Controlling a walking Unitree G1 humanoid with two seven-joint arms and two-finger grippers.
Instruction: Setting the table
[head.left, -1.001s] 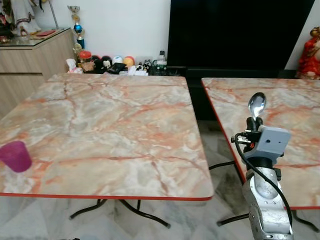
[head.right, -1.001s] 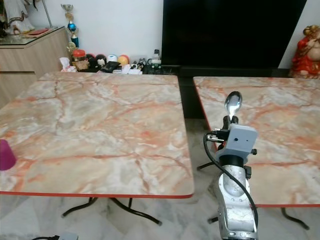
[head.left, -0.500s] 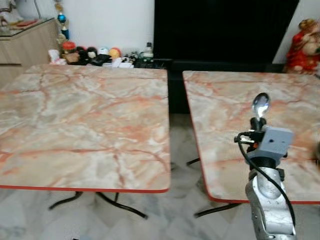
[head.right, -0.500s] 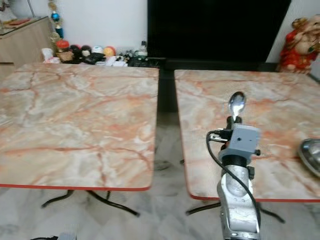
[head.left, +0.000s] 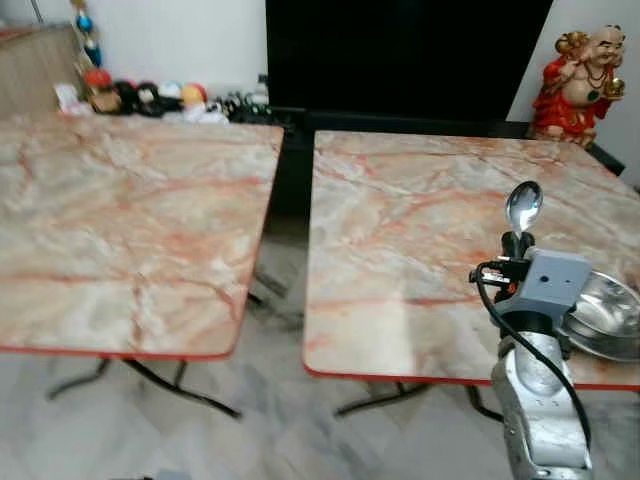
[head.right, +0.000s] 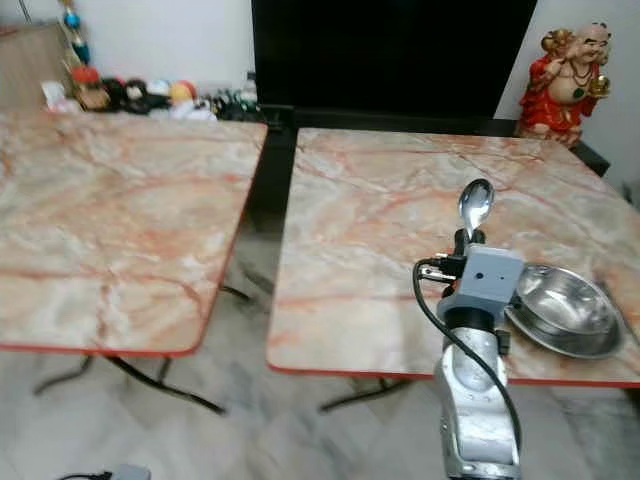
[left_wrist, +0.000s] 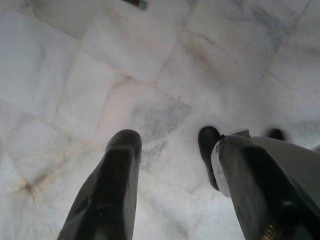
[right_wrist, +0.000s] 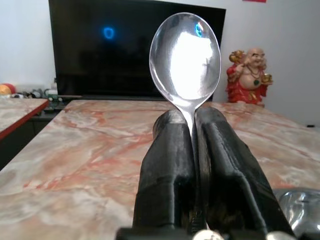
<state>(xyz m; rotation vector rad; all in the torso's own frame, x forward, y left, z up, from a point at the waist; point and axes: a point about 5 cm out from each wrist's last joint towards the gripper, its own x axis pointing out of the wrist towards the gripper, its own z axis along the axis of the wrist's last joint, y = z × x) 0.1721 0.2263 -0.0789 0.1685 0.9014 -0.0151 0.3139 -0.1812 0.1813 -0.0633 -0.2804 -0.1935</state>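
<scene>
Right gripper (right_wrist: 192, 130) is clamping a spoon (right_wrist: 186, 57) upright by its handle, bowl up, above the right table (head.left: 400, 230). Steel bowl (head.right: 565, 305) is sitting just right of it. Carrying step; next, probably lowering the spoon beside the bowl. Left gripper (left_wrist: 170, 165) is hanging spread apart over floor.

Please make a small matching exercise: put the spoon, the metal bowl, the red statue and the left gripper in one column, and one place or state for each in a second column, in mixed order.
1. spoon
2. metal bowl
3. red statue
4. left gripper

A. hanging open above the marble floor
B. beside the black screen
C. upright in the shut right gripper
D. on the right-hand table

Pairs: 1-C, 2-D, 3-B, 4-A
</scene>
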